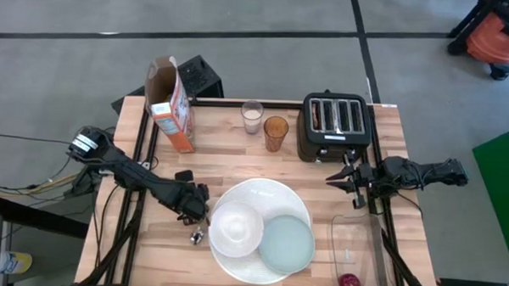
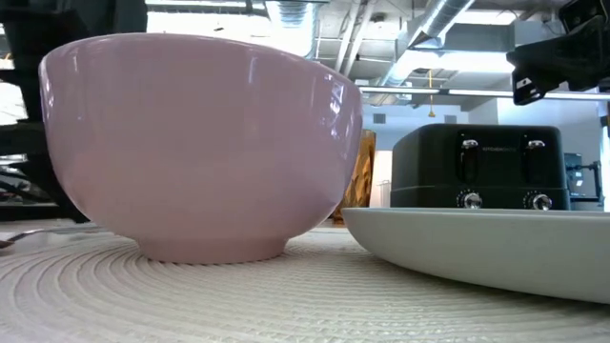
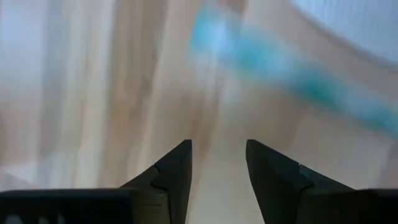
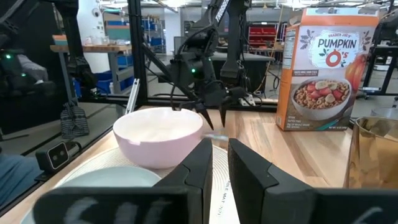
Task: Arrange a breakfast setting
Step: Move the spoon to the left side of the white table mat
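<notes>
Pale pink bowl point(image 1: 235, 228) and pale green small plate point(image 1: 287, 244) sitting on the large white plate point(image 1: 265, 191), left gripper point(image 1: 194, 212) beside it, fingers parted, nothing held, teal-handled spoon point(image 3: 292, 74) just ahead, right gripper point(image 1: 336, 175) nearly closed, empty, by the toaster point(image 1: 335, 125), cereal box point(image 1: 171, 104) at the back.

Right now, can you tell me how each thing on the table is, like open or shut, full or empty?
cereal box: upright, top flaps open.
milk glass: upright, holding milk.
amber glass: upright.
toaster: bread slice in the leftmost slot.
pale pink bowl: upright on the large white plate.
pale green small plate: flat, bare, on that plate.
left gripper: open, empty, by the bowl.
right gripper: nearly closed, empty, by the toaster.
</notes>
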Controlling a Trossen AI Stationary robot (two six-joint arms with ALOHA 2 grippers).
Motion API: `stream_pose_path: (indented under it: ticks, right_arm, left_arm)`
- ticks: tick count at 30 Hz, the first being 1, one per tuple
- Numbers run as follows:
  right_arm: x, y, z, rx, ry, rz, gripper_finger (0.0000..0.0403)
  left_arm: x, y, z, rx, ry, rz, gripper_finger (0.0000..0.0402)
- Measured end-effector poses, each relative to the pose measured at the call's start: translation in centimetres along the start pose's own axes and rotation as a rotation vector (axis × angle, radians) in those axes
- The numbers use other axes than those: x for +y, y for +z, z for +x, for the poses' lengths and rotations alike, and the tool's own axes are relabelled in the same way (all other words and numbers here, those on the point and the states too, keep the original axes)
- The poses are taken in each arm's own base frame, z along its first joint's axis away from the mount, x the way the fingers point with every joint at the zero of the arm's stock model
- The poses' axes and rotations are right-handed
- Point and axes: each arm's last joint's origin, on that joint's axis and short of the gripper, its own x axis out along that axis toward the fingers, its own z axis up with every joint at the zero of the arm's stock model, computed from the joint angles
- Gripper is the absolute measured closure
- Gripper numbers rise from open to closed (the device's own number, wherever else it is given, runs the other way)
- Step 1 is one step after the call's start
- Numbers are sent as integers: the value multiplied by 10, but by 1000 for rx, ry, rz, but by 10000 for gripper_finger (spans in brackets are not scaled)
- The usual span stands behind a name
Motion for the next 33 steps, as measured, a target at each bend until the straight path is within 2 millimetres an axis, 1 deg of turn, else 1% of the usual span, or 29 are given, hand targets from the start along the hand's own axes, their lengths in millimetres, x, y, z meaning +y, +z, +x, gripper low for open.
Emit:
stream_pose_path:
  ticks: [3, 8, 12, 14, 16, 24, 29, 33]
  right_arm:
    - [0, -1, 0, 11, 0, 0, 327]
    - [0, -2, 0, 23, 0, 0, 327]
    - [0, -2, 0, 22, 0, 0, 327]
    - [0, -2, 0, 22, 0, 0, 327]
    - [0, -2, 0, 22, 0, 0, 327]
    - [0, -2, 0, 21, 0, 0, 327]
    - [0, -2, 0, 20, 0, 0, 327]
    - [0, -2, 0, 20, 0, 0, 327]
  left_arm:
    - [-3, 3, 0, -18, -36, -3, 262]
    - [0, -1, 0, 11, -9, -19, 262]
    - [-4, -4, -1, 85, -98, -39, 262]
    - [-8, -7, -3, 119, -145, -49, 262]
    - [-15, -9, -4, 116, -189, -51, 262]
    - [-42, -6, -14, 0, -396, -43, 262]
    - [-45, -12, -16, 37, -386, -104, 262]
    - [-48, -18, -17, 55, -378, -113, 262]
